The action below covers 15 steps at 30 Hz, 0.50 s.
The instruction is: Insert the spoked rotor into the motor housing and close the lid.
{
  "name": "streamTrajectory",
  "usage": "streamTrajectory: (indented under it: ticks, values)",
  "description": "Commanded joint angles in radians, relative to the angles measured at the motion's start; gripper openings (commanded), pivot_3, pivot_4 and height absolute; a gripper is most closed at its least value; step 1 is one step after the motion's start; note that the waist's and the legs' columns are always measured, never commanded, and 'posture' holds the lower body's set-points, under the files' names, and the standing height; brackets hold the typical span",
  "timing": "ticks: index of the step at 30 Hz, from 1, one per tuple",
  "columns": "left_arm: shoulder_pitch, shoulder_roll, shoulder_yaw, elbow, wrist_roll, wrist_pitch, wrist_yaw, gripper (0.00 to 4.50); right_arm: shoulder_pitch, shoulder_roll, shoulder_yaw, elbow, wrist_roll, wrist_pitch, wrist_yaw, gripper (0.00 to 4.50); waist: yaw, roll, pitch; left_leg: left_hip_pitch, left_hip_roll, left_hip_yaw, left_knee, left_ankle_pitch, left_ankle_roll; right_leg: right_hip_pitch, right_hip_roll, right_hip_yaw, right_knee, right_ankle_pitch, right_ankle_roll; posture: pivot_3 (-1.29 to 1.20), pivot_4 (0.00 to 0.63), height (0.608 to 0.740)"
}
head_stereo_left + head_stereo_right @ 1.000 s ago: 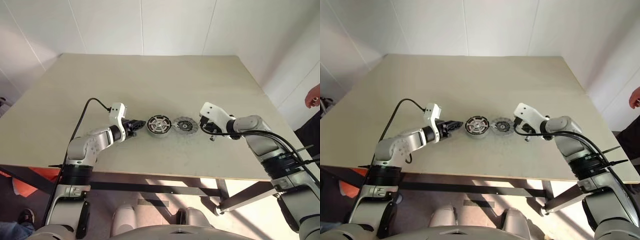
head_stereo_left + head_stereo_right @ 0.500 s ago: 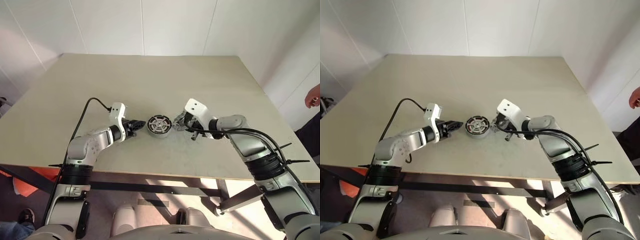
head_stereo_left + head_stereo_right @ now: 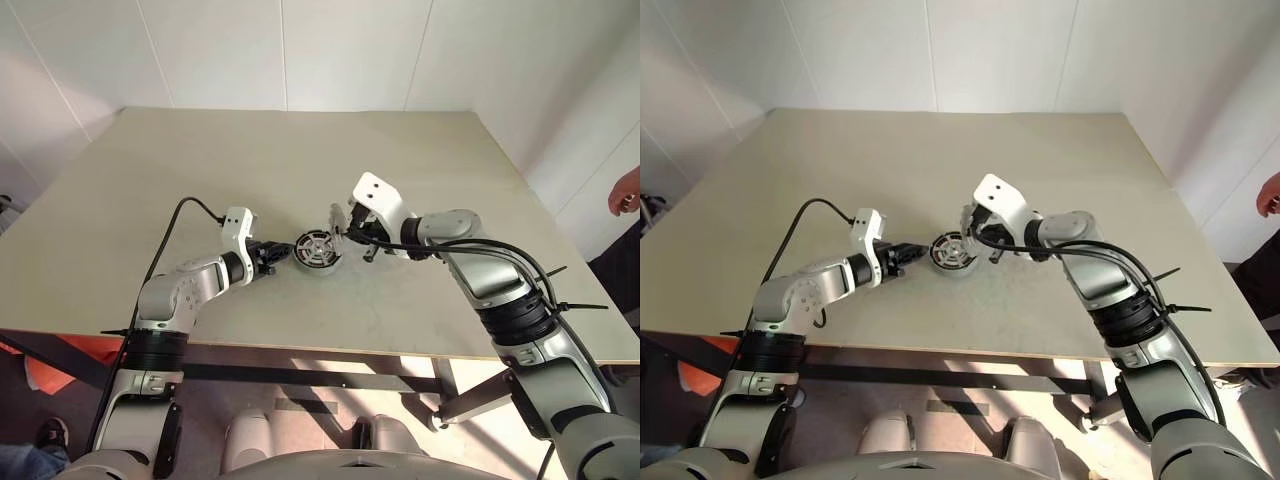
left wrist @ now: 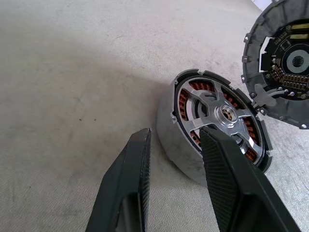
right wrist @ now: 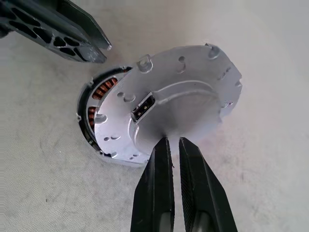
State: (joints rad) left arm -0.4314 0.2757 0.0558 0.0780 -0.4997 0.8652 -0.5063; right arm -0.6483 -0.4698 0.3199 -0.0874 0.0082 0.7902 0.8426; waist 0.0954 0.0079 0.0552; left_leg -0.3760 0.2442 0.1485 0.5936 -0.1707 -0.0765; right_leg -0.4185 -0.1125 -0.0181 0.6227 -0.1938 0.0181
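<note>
1. On your left, the left claw (image 3: 282,252) has not moved in the last second: its two black fingers (image 4: 137,188) are parted and grasp nothing, one on each side of the near edge of the motor housing (image 3: 318,250), a squat round metal puck with copper-orange windings, which sits on the pale beige counter (image 3: 300,170).

2. In the middle, look into the housing through the left wrist view: a silver spoked part with a central hub (image 4: 226,114) already sits over the coils. I judge this to be the rotor seated in place, though it reads silver rather than black, so you should not take that as certain.

3. On your right is the real change. A second ago the flat silver-grey round lid (image 5: 174,104) lay on the counter just right of the housing, with the right claw (image 5: 173,145) off to its right. Now the right claw is clenched on the lid's edge, has lifted it and carried it leftwards, and holds it tilted above the housing's right rim, partly overlapping it.

4. For the task, that means you are on the closing step. The lid is not yet flat or centred; it looks to need levelling and lining up before you lower it.
</note>
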Motion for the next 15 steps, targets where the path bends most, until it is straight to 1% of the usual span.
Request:
streamTrajectory:
  ticks: [1,8,15]
  values:
    - [-0.009,0.005,0.007,-0.025,0.005,-0.018,0.002,1.73,-0.030,0.028,0.009,-0.006,0.014,-0.016,-0.011,0.28,0.000,0.000,0.000,0.000,0.000,0.000,0.000,0.000,0.000,0.000,0.000,0.000,0.000,0.000,0.000,0.00,0.000,0.740]
    - [0.008,0.013,0.018,-0.044,0.001,-0.014,0.013,1.73,-0.007,0.089,0.053,0.064,0.002,-0.033,-0.032,0.28,0.000,0.000,0.000,0.000,0.000,0.000,-0.001,0.000,-0.001,0.000,0.000,0.000,0.000,0.000,0.000,0.00,0.000,0.740]
    - [0.008,0.015,0.025,-0.046,-0.001,-0.015,0.020,1.73,0.032,0.097,0.075,0.144,-0.020,-0.077,-0.063,0.28,0.000,0.000,0.000,0.001,0.000,0.000,-0.001,0.000,-0.001,0.001,0.000,0.000,0.000,0.000,0.000,0.00,0.000,0.740]
